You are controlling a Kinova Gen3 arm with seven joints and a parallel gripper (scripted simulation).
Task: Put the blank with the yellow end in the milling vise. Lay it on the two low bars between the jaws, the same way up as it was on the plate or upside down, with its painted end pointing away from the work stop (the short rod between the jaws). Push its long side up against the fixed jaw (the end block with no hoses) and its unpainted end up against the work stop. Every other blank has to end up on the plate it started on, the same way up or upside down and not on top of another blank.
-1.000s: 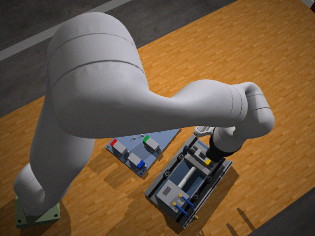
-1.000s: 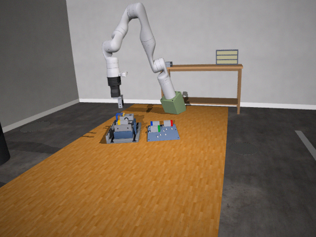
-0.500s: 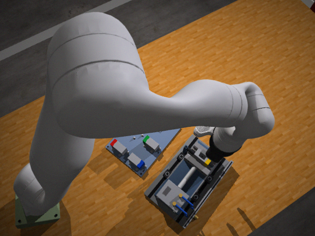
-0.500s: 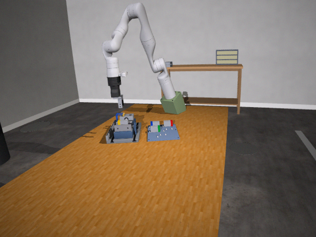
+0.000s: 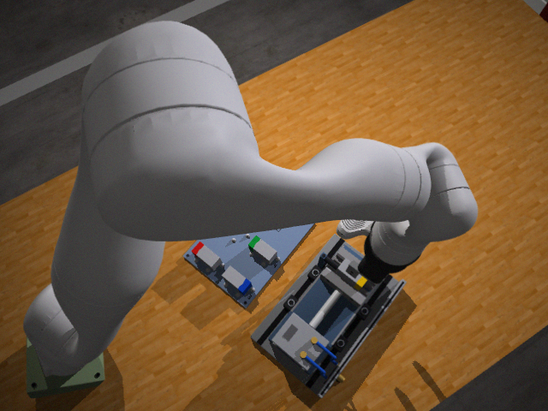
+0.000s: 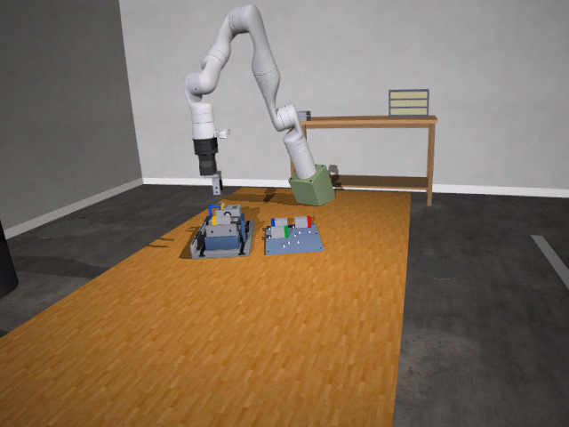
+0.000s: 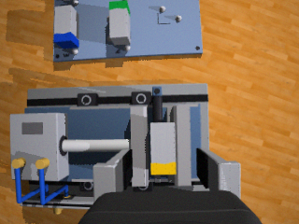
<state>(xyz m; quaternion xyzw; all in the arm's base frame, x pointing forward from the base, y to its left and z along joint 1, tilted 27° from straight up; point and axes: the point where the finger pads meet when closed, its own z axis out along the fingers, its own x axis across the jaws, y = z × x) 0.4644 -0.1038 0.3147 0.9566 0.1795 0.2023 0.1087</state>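
Observation:
The blank with the yellow end lies in the milling vise between the jaws. Its yellow end points away from the short dark work stop, and its bare end is at the stop. Its long side lies along the fixed jaw. My gripper is open and empty, hanging well above the blank. In the top view my wrist hides the fingers.
Three other blanks lie apart on the blue plate: red-ended, blue-ended, green-ended. The hose block is at the vise's other end. A wooden table stands at the back wall.

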